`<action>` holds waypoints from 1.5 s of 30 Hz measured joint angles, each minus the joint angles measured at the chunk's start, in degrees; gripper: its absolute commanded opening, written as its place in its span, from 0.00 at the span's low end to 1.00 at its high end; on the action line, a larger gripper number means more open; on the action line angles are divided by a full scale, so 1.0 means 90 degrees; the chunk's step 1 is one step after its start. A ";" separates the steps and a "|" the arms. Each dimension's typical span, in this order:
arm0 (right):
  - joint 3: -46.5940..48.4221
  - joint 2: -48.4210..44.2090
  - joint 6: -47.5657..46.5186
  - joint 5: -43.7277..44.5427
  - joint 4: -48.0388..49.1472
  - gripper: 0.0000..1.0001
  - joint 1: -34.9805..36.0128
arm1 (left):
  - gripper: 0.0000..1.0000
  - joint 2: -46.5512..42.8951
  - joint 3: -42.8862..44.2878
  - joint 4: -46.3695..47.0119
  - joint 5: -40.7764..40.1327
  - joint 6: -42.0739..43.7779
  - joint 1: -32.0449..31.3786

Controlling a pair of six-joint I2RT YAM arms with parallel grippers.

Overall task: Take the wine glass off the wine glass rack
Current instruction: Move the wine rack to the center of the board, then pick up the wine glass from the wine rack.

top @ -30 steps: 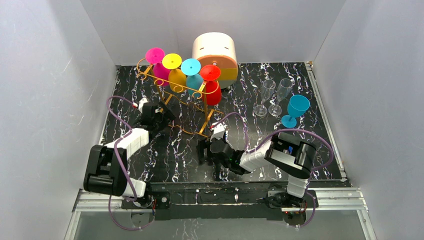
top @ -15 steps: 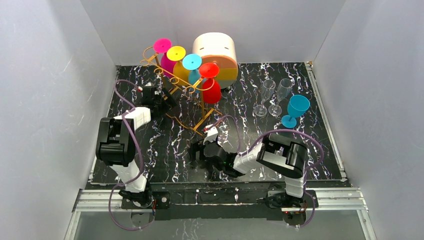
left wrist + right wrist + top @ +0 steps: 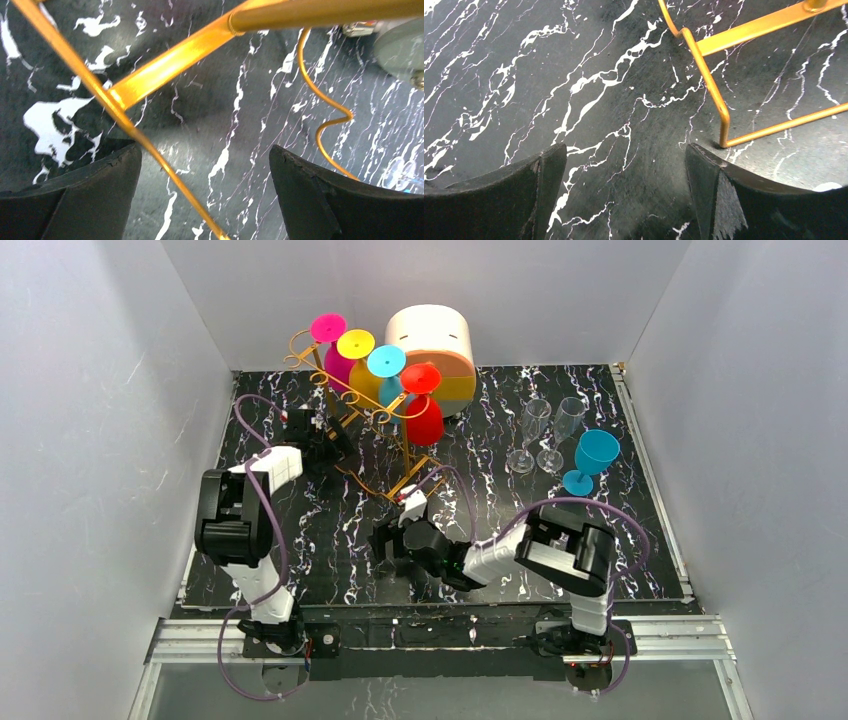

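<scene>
The orange-gold wire wine glass rack (image 3: 385, 418) stands at the back left of the table. Several glasses hang upside down from its rails: pink (image 3: 328, 328), yellow (image 3: 355, 344), light blue (image 3: 385, 362) and red (image 3: 423, 410). My left gripper (image 3: 325, 440) is open at the rack's left base; in the left wrist view a thin rack wire (image 3: 150, 150) passes between its fingers (image 3: 75, 197). My right gripper (image 3: 383, 545) is open just in front of the rack's near corner (image 3: 724, 140), fingers (image 3: 724, 195) empty over the marble.
A white-and-orange round drawer box (image 3: 432, 345) stands behind the rack. Two clear flutes (image 3: 545, 430) and a blue goblet (image 3: 592, 460) stand upright at the right. White walls close the table (image 3: 330, 540) on three sides.
The left arm has swung forward to the rack's left base, and the rack has shifted back and right. The right gripper has slid left toward the rack's near corner.
</scene>
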 measured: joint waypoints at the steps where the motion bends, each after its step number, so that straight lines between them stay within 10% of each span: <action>1: -0.0041 -0.0080 -0.0097 -0.0017 -0.0034 0.97 0.0005 | 0.98 -0.0061 -0.0007 -0.0095 -0.0046 0.0041 0.0002; 15: -0.1180 -0.2861 -0.0612 0.0143 -0.1141 0.99 0.0085 | 0.98 -0.2295 -0.1149 -0.0959 -0.0403 0.0406 0.0058; 26: 0.0423 -0.4420 -0.0187 0.1115 -0.5479 0.99 -0.0221 | 0.98 -0.5032 -0.2210 -0.2103 -0.0270 0.0376 0.0058; 32: 0.2368 -0.4578 0.0321 -0.0228 -0.7531 0.99 -0.2669 | 0.98 -0.5792 -0.2212 -0.2829 0.0032 0.0483 0.0058; 45: 0.5328 -0.2948 0.1260 -0.3560 -0.8116 0.96 -0.4636 | 0.98 -0.5858 -0.1676 -0.3900 -0.0391 0.0631 0.0058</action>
